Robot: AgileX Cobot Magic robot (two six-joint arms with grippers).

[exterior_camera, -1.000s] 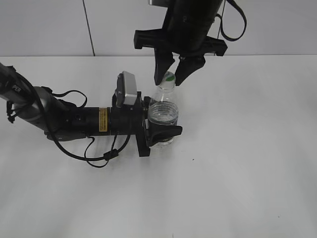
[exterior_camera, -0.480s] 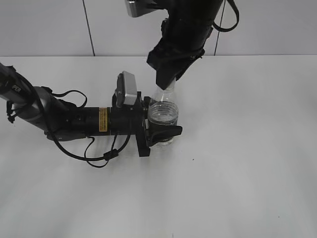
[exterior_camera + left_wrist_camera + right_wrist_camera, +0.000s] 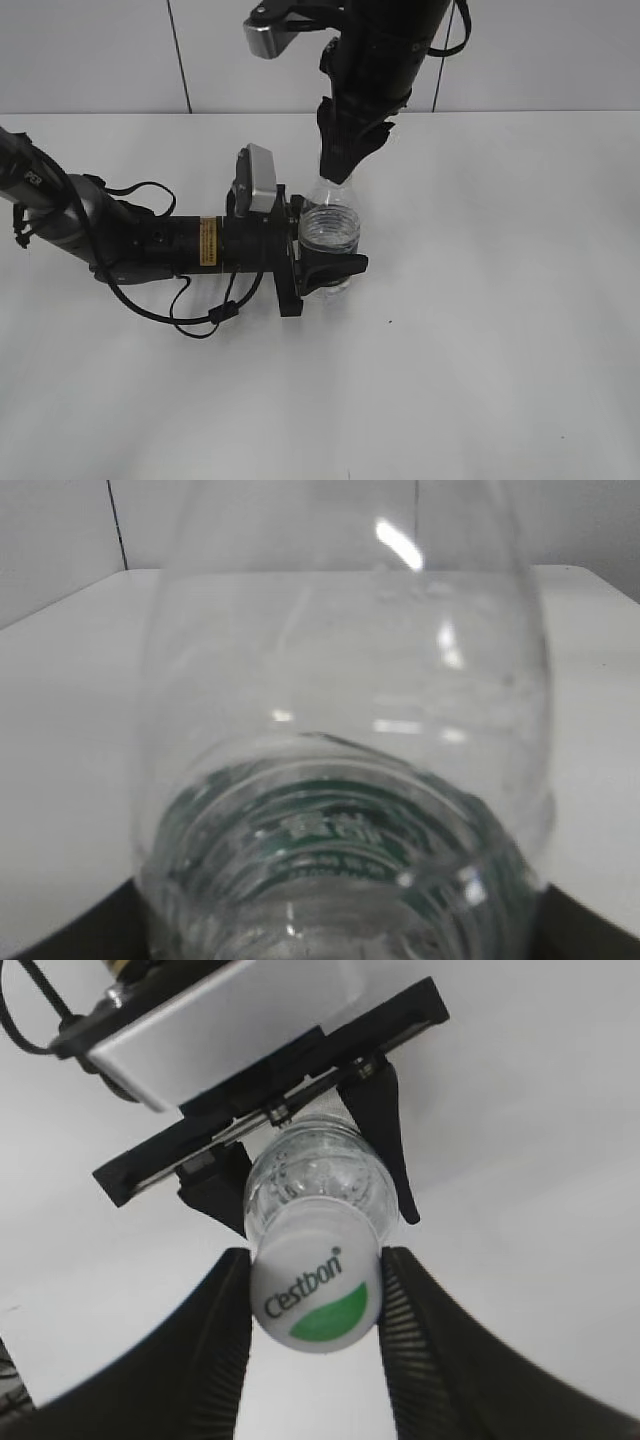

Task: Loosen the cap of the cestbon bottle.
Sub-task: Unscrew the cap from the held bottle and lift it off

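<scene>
clear plastic bottle (image 3: 328, 235) stands upright on the white table (image 3: 480, 300), nearer the far edge than the near one, a little left of middle. ribbed shoulders, water inside, green print seen through its wall. white cap (image 3: 316, 1295) still on the neck, reading "cestbon" above a green patch.

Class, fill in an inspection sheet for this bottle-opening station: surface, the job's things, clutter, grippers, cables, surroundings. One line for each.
Surface: white table, bare apart from the bottle and the arms.
Job's things: cestbon bottle upright, clear, partly filled; cap white with a green patch, on the neck.
Clutter: nothing seen.
Grippers: left gripper clamps the bottle's body from the side; right gripper comes from above, fingers pressed to both sides of the cap.
Cables: black cables loop along the left arm onto the table.
Surroundings: pale panelled wall behind the table.
</scene>
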